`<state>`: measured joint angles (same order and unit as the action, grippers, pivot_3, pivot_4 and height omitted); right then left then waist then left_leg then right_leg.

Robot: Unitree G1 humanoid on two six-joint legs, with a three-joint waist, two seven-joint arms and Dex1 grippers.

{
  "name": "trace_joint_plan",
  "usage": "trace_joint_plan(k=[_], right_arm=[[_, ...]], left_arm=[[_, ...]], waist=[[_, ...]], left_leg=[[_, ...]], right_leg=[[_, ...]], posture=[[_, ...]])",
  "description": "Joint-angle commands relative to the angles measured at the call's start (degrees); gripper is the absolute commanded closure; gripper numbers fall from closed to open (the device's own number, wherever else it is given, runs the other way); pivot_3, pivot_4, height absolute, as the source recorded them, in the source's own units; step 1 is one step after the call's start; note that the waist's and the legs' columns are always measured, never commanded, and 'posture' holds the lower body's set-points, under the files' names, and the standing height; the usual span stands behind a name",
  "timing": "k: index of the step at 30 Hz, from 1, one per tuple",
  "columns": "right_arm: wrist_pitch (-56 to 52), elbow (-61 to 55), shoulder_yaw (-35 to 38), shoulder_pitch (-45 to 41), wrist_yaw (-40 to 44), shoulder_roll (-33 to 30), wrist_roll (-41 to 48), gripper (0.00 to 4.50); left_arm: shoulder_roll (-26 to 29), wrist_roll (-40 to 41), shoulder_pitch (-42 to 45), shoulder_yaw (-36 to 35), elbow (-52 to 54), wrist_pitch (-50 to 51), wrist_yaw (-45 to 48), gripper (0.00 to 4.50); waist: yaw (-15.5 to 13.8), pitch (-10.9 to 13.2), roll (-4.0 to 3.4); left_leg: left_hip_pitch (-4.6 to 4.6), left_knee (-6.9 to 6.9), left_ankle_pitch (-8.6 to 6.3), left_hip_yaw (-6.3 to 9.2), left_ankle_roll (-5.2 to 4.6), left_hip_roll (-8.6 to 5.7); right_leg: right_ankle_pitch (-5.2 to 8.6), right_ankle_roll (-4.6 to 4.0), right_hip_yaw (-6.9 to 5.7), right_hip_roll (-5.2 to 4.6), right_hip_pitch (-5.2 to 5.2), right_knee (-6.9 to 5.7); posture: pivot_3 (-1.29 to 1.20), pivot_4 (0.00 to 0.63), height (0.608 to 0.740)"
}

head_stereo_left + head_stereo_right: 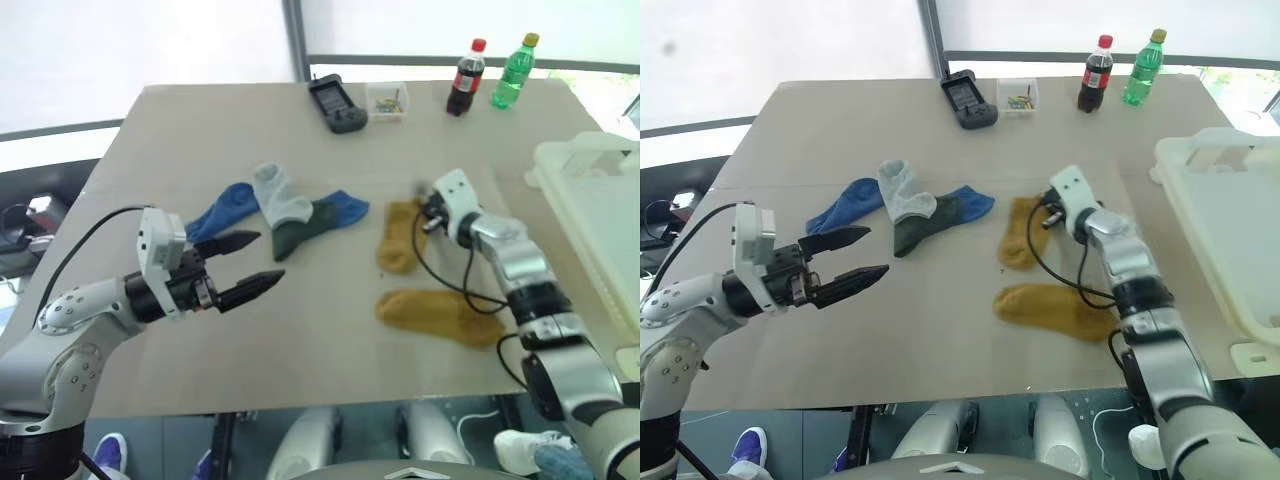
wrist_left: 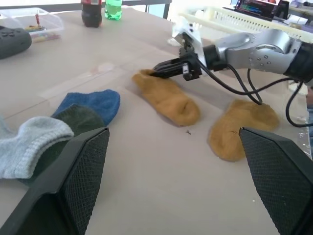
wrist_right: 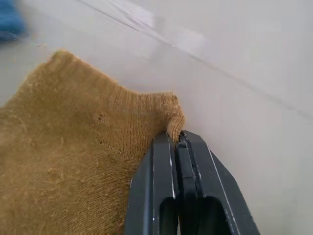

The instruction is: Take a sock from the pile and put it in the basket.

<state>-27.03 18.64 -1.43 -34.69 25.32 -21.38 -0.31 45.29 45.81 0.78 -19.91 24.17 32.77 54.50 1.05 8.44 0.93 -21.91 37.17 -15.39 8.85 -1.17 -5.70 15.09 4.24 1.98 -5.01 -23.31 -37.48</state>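
The pile lies mid-table: a blue sock [image 1: 225, 210], a pale grey-white sock [image 1: 278, 195] and a dark green sock lying over another blue sock [image 1: 315, 222]. To their right lie two mustard-yellow socks, one farther [image 1: 400, 240] and one nearer [image 1: 440, 315]. My right gripper [image 3: 177, 137] is shut, pinching the cuff corner of the farther mustard-yellow sock [image 3: 73, 161], which rests on the table. My left gripper [image 1: 268, 258] hangs open above the table, in front of the pile, holding nothing. The basket [image 1: 1230, 230], white and translucent, stands at the table's right edge.
At the back of the table stand a cola bottle [image 1: 466, 78] and a green bottle [image 1: 514, 70]. Beside them are a small clear box of coloured bits [image 1: 387, 102] and a black device [image 1: 336, 104]. My right arm's black cable [image 1: 440, 285] loops over the nearer mustard sock.
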Motion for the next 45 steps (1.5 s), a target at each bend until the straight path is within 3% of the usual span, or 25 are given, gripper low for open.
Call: trace_joint_plan(k=[1, 8, 13, 16, 19, 23, 32, 33, 34, 45], right_arm=[[-10.55, -14.16, 4.17, 7.72, -4.98, -1.26, -0.46, 4.4], [-24.83, -35.59, 6.31, 19.3, -11.04, 2.09, -0.3, 4.4], [-26.49, -37.67, 8.43, 19.76, -15.68, 6.1, -0.07, 4.4], [-25.88, -35.51, 10.09, 17.94, -18.68, 8.81, 0.17, 3.49], [-25.28, -32.78, 9.95, 16.21, -20.67, 10.64, -0.16, 2.29], [-23.55, -34.4, 8.69, 16.03, -18.58, 9.42, 0.76, 2.29], [-17.47, -44.2, 8.05, 21.83, -5.95, -4.59, 3.43, 2.29], [-17.22, -44.61, 8.5, 22.18, -5.19, -5.22, 4.02, 2.25], [-16.56, -44.78, 8.73, 22.78, -3.31, -6.52, 5.08, 2.25], [-8.27, -38.08, 5.37, 20.92, 5.53, -12.23, 7.53, 2.25]], left_arm=[[-0.35, -1.05, 3.14, 1.83, -1.58, -1.35, 0.51, 0.0], [-1.78, -3.46, 9.43, 6.93, -7.09, -2.58, 2.65, 0.0], [-4.54, -5.63, 13.94, 11.99, -10.67, -3.11, 3.95, 0.0], [-6.7, -7.5, 15.58, 14.75, -12.51, -4.06, 4.12, 0.0], [-9.66, -10.02, 17.06, 17.61, -14.26, -5.28, 2.89, 0.0], [-13.9, -13.46, 18.72, 22.23, -15.79, -5.99, 1.31, 0.0], [-27.11, -16.47, 25.38, 31.5, -19.78, 4.47, -7.51, 0.0], [-27.78, -16.69, 25.81, 31.92, -19.86, 4.94, -7.82, 0.54], [-29.0, -16.69, 26.57, 32.33, -20.32, 6.07, -8.7, 0.8], [-33.33, -26.52, 29.85, 39.11, -24.32, 9.33, -16.89, 0.8]], waist=[[-0.27, -0.01, 0.02], [-0.28, -0.07, 0.08], [-0.13, -0.1, 0.13], [-0.13, -0.1, 0.14], [0.0, -0.12, 0.17], [-0.04, -0.14, 0.2], [-0.1, -0.18, 0.27], [-0.07, -0.19, 0.27], [0.02, -0.2, 0.29], [-0.33, -0.21, 0.33]], left_leg=[[0.01, 0.0, 0.0, -0.01, 0.0, 0.0], [0.1, 0.04, 0.0, -0.16, 0.0, 0.01], [0.14, 0.03, 0.0, -0.39, 0.0, 0.02], [0.13, 0.02, 0.0, -0.42, 0.0, 0.02], [0.13, 0.02, 0.0, -0.47, 0.0, 0.02], [0.11, 0.02, 0.01, -0.48, 0.0, 0.03], [-0.07, 0.15, 0.0, -0.48, -0.04, -0.05], [-0.07, 0.15, 0.0, -0.49, -0.04, -0.02], [-0.04, 0.14, 0.0, -0.5, -0.04, -0.01], [-0.03, 0.19, 0.0, -0.53, -0.04, -0.01]], right_leg=[[0.0, 0.0, 0.02, 0.01, -0.01, -0.05], [0.0, 0.01, 0.16, 0.02, -0.01, -0.22], [-0.01, 0.01, 0.39, 0.06, -0.08, -0.29], [-0.01, 0.02, 0.4, 0.06, -0.12, -0.3], [-0.01, 0.02, 0.46, 0.07, -0.17, -0.34], [-0.01, 0.02, 0.48, 0.08, -0.21, -0.38], [-0.01, 0.04, 0.46, 0.04, -0.24, -0.35], [-0.01, 0.04, 0.48, 0.06, -0.24, -0.36], [-0.01, 0.04, 0.49, 0.08, -0.24, -0.37], [-0.02, 0.06, 0.51, 0.08, -0.2, -0.37]], posture=[[0.0, 0.15, 0.74], [0.0, 0.15, 0.74], [0.0, 0.15, 0.74], [0.0, 0.15, 0.74], [0.0, 0.15, 0.74], [0.0, 0.15, 0.74], [0.0, 0.15, 0.74], [0.0, 0.15, 0.74], [0.0, 0.15, 0.74], [0.0, 0.15, 0.74]])
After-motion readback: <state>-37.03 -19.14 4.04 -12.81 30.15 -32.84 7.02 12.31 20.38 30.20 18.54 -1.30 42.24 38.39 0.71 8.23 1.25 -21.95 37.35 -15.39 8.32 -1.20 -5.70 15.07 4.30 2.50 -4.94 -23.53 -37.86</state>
